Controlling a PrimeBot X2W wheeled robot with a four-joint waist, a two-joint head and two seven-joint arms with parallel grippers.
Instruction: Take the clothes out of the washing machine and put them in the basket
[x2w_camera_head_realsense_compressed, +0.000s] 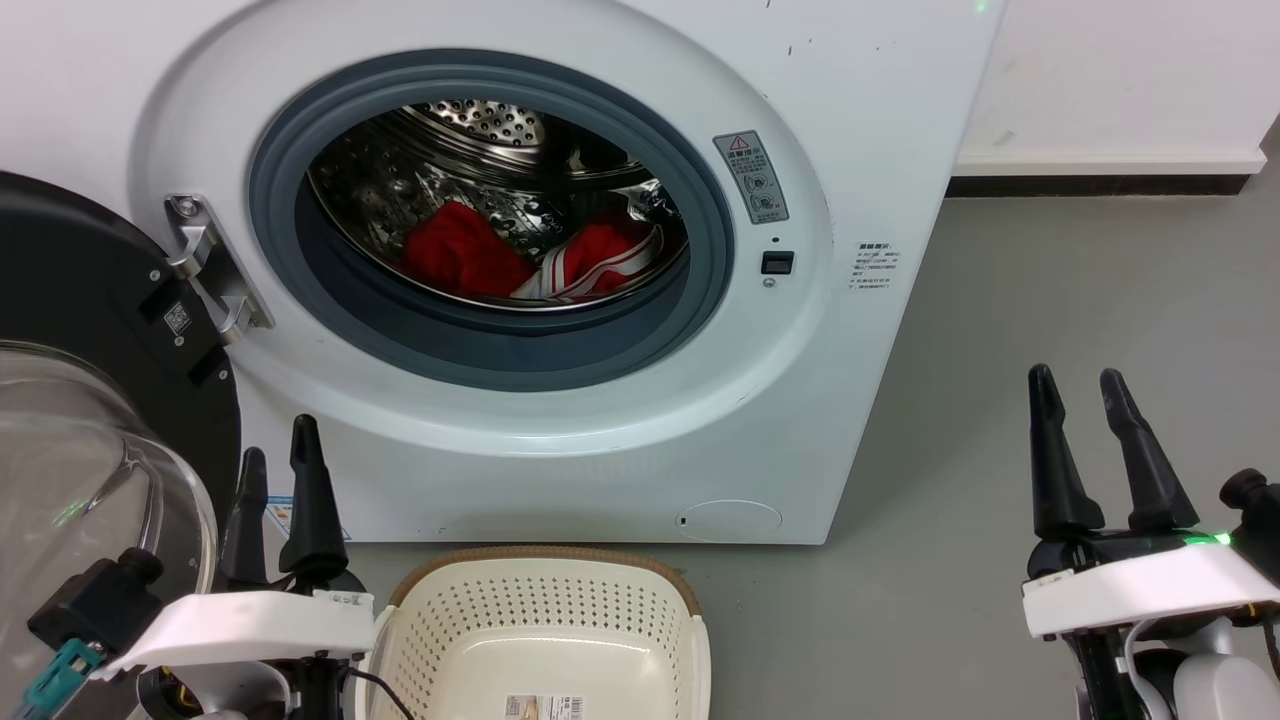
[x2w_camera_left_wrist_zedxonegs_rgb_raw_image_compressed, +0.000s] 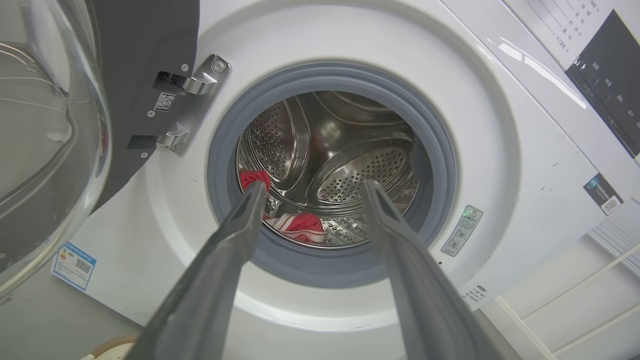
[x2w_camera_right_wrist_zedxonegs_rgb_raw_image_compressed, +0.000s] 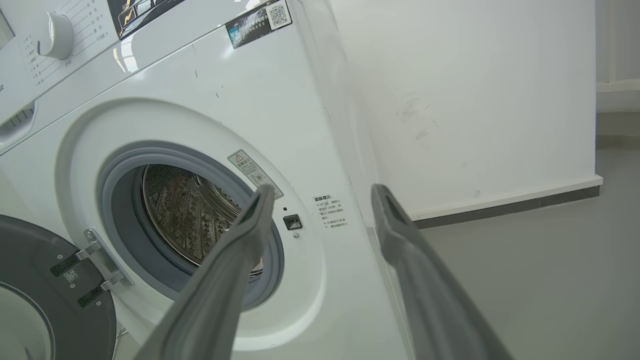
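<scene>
The white washing machine (x2w_camera_head_realsense_compressed: 560, 420) stands in front of me with its door swung open to the left. Inside the steel drum lie the clothes: a plain red garment (x2w_camera_head_realsense_compressed: 462, 252) on the left and a red one with white stripes (x2w_camera_head_realsense_compressed: 600, 262) on the right, the striped garment (x2w_camera_left_wrist_zedxonegs_rgb_raw_image_compressed: 300, 226) also seen between my left fingers in the left wrist view. The cream basket (x2w_camera_head_realsense_compressed: 545, 640) sits on the floor right below the porthole. My left gripper (x2w_camera_head_realsense_compressed: 278, 455) is open at the lower left beside the basket. My right gripper (x2w_camera_head_realsense_compressed: 1080, 380) is open at the lower right, over bare floor.
The black-framed glass door (x2w_camera_head_realsense_compressed: 90, 420) hangs open at the left, close to my left gripper. Grey floor (x2w_camera_head_realsense_compressed: 1050, 300) stretches to the right of the machine, up to a white wall with a dark skirting (x2w_camera_head_realsense_compressed: 1100, 185). White shelving (x2w_camera_left_wrist_zedxonegs_rgb_raw_image_compressed: 575, 300) shows right of the machine in the left wrist view.
</scene>
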